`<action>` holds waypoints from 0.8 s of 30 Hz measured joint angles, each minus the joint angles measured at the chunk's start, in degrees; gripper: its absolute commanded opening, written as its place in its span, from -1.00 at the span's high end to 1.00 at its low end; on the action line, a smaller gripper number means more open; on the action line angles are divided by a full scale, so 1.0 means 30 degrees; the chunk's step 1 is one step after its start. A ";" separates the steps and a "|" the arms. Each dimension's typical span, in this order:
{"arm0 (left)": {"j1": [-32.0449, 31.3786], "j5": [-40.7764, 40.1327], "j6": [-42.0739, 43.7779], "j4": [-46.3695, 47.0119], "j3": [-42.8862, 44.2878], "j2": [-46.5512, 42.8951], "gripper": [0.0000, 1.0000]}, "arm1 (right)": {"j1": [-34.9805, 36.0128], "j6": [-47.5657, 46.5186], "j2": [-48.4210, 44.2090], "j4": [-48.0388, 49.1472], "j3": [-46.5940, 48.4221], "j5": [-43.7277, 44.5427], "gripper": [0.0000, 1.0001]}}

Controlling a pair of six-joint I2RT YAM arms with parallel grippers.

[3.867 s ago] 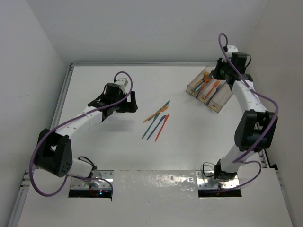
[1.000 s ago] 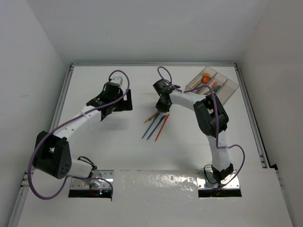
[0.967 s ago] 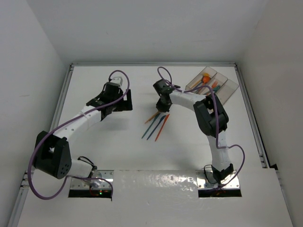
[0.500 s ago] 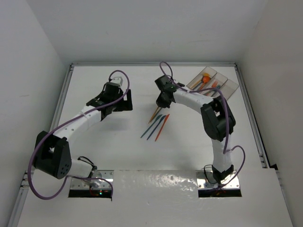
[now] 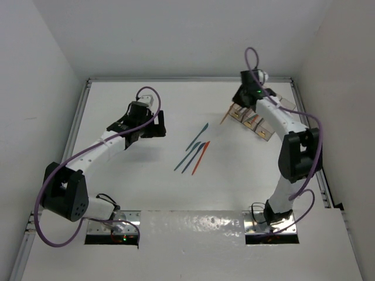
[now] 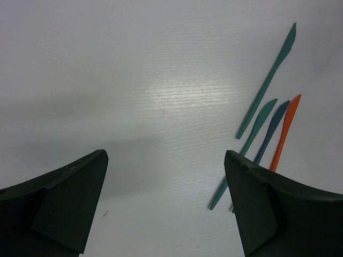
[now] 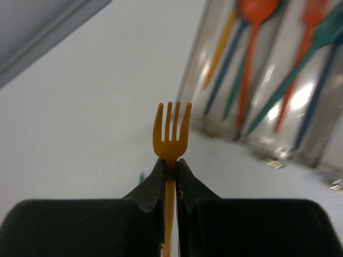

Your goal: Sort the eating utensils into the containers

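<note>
In the right wrist view my right gripper (image 7: 170, 163) is shut on the neck of an orange fork (image 7: 171, 123), tines up. From above, the right gripper (image 5: 237, 104) hangs by the near left corner of the containers (image 5: 262, 126), and the fork's handle (image 5: 225, 117) pokes out to the left. The containers (image 7: 225, 134) hold several utensils, among them an orange spoon (image 7: 252, 21). Several eating utensils lie mid-table: two teal knives (image 5: 197, 136), a blue one (image 5: 191, 158) and an orange-red one (image 5: 200, 158). My left gripper (image 5: 163, 124) is open to their left, holding nothing.
In the left wrist view the wide-apart left fingers (image 6: 59, 209) frame bare white table, with the teal knives (image 6: 266, 88) and the orange-red utensil (image 6: 284, 131) to the right. White walls close in the table at the back and both sides.
The right gripper shut on the orange fork at the pile, lifted it and carried it right and back to the containers. The left arm has not moved.
</note>
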 measured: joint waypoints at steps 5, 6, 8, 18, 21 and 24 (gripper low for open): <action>0.0000 0.0576 0.0153 0.0350 -0.0007 0.0000 -0.77 | -0.4102 -0.1909 0.0138 0.0860 0.0022 -0.0007 0.99; 0.0000 0.0656 0.0182 0.0430 -0.0007 0.0000 -0.77 | -0.4568 -0.2127 0.0277 0.0969 0.0087 -0.0029 0.99; 0.0000 0.0969 0.0313 0.0597 -0.0015 0.0007 -0.77 | -0.5326 -0.2484 0.0860 0.1100 0.0510 -0.0270 0.99; 0.0000 0.2229 0.0809 0.1494 -0.0729 0.0146 -0.77 | -0.7614 -0.3366 0.6156 0.0962 0.5668 -0.1129 0.93; 0.0000 0.2470 0.0831 0.1574 -0.0838 0.0321 -0.77 | -0.7810 -0.3526 0.7453 0.0823 0.6907 -0.1450 0.82; 0.0000 0.2565 0.0947 0.1610 -0.0874 0.0437 -0.77 | -0.7817 -0.3526 0.8240 0.0605 0.7235 -0.1894 0.71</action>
